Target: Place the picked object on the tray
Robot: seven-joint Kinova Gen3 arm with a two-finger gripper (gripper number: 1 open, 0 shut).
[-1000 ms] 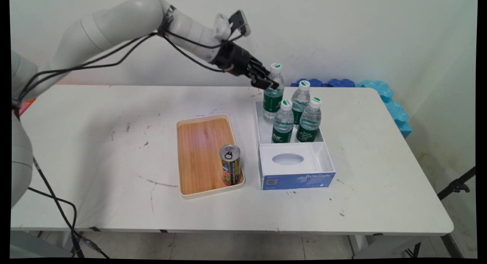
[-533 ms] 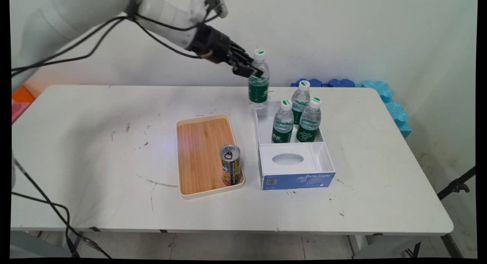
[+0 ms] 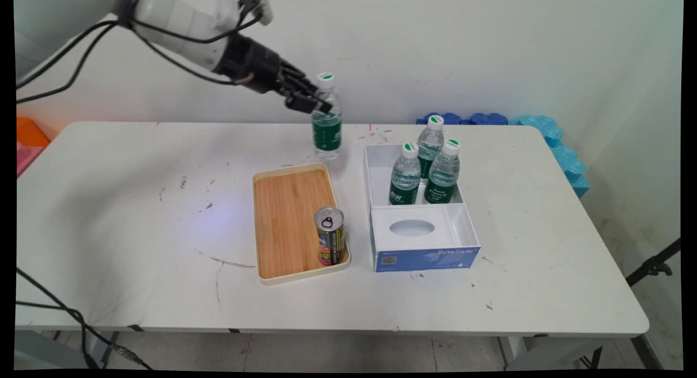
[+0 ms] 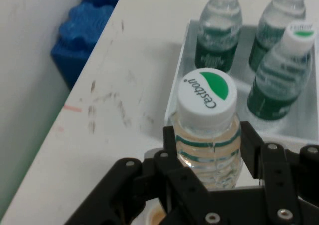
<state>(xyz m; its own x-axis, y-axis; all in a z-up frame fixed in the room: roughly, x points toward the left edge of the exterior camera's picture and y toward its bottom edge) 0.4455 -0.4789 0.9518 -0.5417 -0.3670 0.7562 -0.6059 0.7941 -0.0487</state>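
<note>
One bottle (image 3: pixel 326 119) is out of the white box (image 3: pixel 375 174) now, where a second ago it stood at the box's far left corner with the gripper (image 3: pixel 310 103) closed round its neck. Half a second back it hung just over the box's far left edge; now it has been carried further left and hangs over the bare table (image 3: pixel 136 203), beyond the far end of the wooden tray (image 3: pixel 288 214) and clear of the box. The arm has swung leftward with it.

The gripper holds the bottle just under its white cap, the two black fingers (image 4: pixel 251 145) pressed against either side of the neck. In the hand view the cap (image 4: pixel 208 96) with its green leaf mark sits just above the fingers, which clasp the bottle below it. Its base looks slightly above the table top, though I cannot be sure there is a gap.

Three other bottles (image 3: pixel 405 174) stay in the far half of the box, standing close together, apart from the held one. The near half of the box has a white insert with an oval opening (image 3: pixel 412 227), and the blue front wall carries lettering. On the tray a drinks can (image 3: pixel 329 236) stands upright in the near right corner, well apart from the gripper. Blue foam pieces (image 3: pixel 544 130) lie along the wall behind the table's far right edge. Nothing stands between the held bottle and the tray.
</note>
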